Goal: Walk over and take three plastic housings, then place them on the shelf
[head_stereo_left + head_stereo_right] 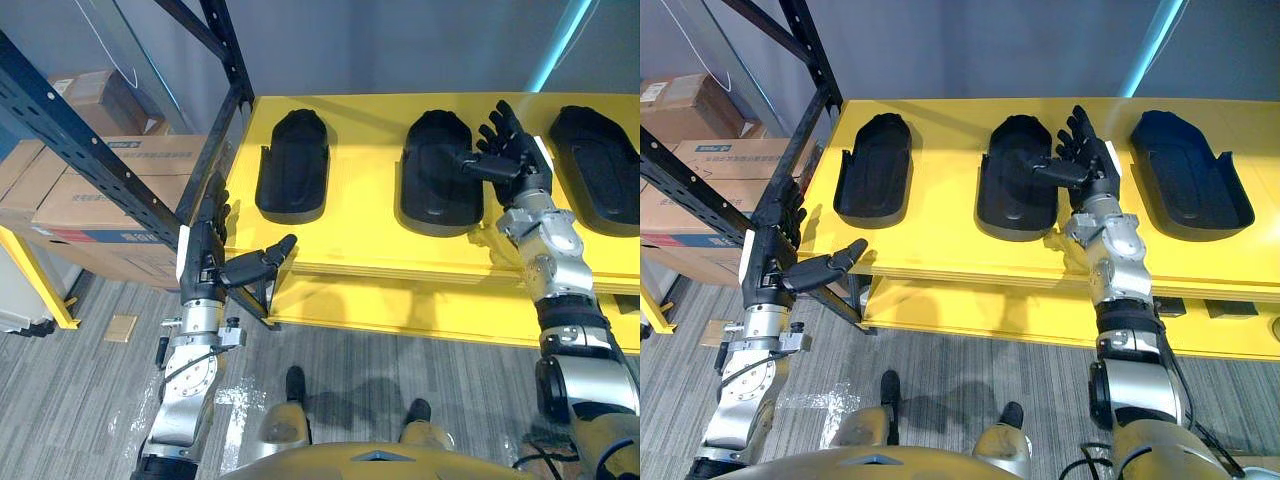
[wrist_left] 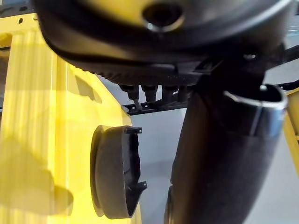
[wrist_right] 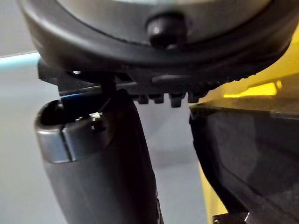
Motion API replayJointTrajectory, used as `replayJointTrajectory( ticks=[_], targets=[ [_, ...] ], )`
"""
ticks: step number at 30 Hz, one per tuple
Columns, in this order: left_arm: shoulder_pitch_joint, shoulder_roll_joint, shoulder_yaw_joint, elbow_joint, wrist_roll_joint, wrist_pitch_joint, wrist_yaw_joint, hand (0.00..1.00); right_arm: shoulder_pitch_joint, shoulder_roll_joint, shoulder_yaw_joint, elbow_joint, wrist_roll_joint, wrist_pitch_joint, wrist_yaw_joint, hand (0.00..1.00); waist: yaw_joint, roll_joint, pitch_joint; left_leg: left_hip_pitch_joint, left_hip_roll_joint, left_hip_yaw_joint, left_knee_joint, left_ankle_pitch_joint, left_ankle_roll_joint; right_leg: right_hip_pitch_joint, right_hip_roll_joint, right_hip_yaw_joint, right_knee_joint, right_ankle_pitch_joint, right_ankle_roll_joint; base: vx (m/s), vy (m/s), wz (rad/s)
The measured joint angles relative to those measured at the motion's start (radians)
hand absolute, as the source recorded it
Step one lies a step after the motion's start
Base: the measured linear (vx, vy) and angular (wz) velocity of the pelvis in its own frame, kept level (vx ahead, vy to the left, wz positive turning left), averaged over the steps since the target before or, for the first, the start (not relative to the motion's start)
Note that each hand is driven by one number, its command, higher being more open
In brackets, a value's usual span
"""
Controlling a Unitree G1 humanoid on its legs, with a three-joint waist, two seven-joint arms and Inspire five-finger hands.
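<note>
I see a yellow shelf (image 1: 940, 240) with three black things on it: the eleven o'clock housing (image 1: 875, 170), the one o'clock housing (image 1: 1012, 190) and the two o'clock housing (image 1: 1190, 175).

Wall ahead of you: grey wall (image 1: 400, 45), cyan light strip (image 1: 560, 45) at right.
Floor: grey striped floor (image 1: 80, 400).
Your left: dark metal rack (image 1: 90, 150), cardboard boxes (image 1: 110, 205) behind it.

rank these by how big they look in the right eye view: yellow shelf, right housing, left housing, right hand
1. yellow shelf
2. right housing
3. left housing and right hand look about equal; hand is nearer the camera
</note>
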Motion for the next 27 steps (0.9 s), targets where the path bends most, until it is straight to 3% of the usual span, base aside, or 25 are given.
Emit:
replayJointTrajectory(
  ticks=[11,22,27],
  targets=[
    [0.001,0.009,-0.002,0.007,-0.008,0.0,0.001,1.0,-0.095,-0.08,0.036,0.15,-0.014,0.001,0.018,1.0,0.016,0.0,0.0,0.005,-0.002,-0.001,0.0,-0.007,0.003,0.006,-0.002,-0.001,-0.001,0.0,0.001,-0.01,0.0,0.0],
    [0.001,0.012,-0.002,0.022,-0.02,-0.001,0.012,1.0,-0.182,-0.096,0.058,0.258,-0.014,0.003,0.051,1.0,0.027,0.002,0.003,-0.004,-0.009,-0.014,0.0,-0.003,0.008,0.004,-0.009,-0.015,0.006,-0.004,0.002,0.0,-0.003,0.03],
    [0.001,0.013,-0.004,0.022,-0.021,-0.001,0.021,1.0,-0.245,-0.123,0.082,0.299,-0.014,0.003,0.08,1.0,0.025,0.012,0.032,-0.002,-0.013,-0.018,0.0,-0.005,0.006,-0.005,-0.018,-0.016,0.037,-0.021,0.004,0.0,-0.002,0.01]
  ],
)
